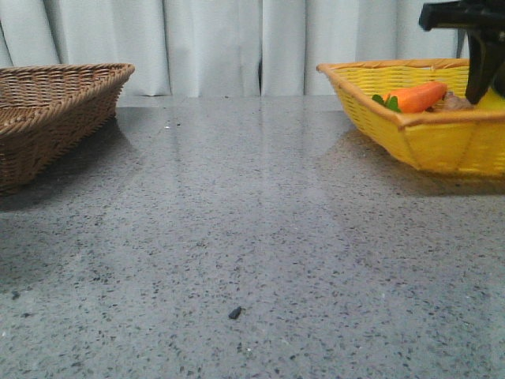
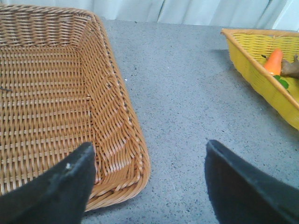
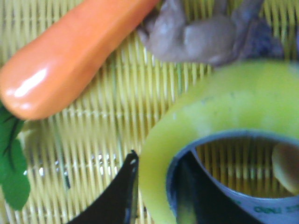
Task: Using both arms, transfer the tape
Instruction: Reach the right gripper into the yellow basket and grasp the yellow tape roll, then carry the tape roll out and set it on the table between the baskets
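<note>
A speckled grey stone desk [image 1: 237,237] holds two woven baskets. Right jaws [image 3: 154,196] pinch the glossy yellow tape [image 3: 224,93]; its green print is unreadable. Left jaws [image 2: 149,182] gape, holding nothing.

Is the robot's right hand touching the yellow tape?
Touching. In the right wrist view, the right hand has one finger outside the tape wall and one inside its core, both fingers pressed against the roll.

Right hand [image 3: 156,198]: lowered at the far right of the front view, its two black fingers [image 3: 114,196] set close together on either side of a roll's wall, one outside, one inside the core. Left hand [image 2: 149,184]: fingers spread wide apart, holding nothing.
</note>
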`<state>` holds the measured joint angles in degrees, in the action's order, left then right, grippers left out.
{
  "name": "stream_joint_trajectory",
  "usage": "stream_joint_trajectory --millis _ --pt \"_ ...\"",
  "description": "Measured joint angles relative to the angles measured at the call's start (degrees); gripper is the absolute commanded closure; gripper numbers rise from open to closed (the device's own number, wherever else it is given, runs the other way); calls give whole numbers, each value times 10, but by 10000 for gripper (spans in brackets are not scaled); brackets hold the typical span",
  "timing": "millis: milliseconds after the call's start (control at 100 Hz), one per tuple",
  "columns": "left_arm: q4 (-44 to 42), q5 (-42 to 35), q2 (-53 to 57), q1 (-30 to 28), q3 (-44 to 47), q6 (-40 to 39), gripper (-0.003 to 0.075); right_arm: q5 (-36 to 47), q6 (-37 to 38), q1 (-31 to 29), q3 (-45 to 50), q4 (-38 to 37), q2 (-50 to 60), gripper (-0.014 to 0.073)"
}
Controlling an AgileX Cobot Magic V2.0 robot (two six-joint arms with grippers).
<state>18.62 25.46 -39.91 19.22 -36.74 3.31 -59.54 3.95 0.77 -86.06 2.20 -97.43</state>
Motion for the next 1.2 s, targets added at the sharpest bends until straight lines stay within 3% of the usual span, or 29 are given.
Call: stream_joint_trajectory --millis 230,450,630,820,910,1060,1110,1200 --pt "-1 0 0 0 0 0 262 -25 1 35 -101 29 50 641" --pt "-1 0 0 0 0 0 262 12 1 153 -209 117 70 641" --pt "-1 0 0 0 0 0 262 40 0 266 -217 152 3 641" --pt "-1 4 0 0 0 0 262 39 -1 304 -216 153 -111 633" --pt "-1 13 0 0 0 0 262 25 -1 305 -215 149 -147 543" --pt "-2 31 0 0 0 12 262 7 -2 303 -215 148 -159 179" --pt "-2 31 0 0 0 19 262 -2 -2 303 -219 148 -159 93" --pt "-2 33 -2 4 -5 28 262 -14 -2 303 -235 148 -157 104"
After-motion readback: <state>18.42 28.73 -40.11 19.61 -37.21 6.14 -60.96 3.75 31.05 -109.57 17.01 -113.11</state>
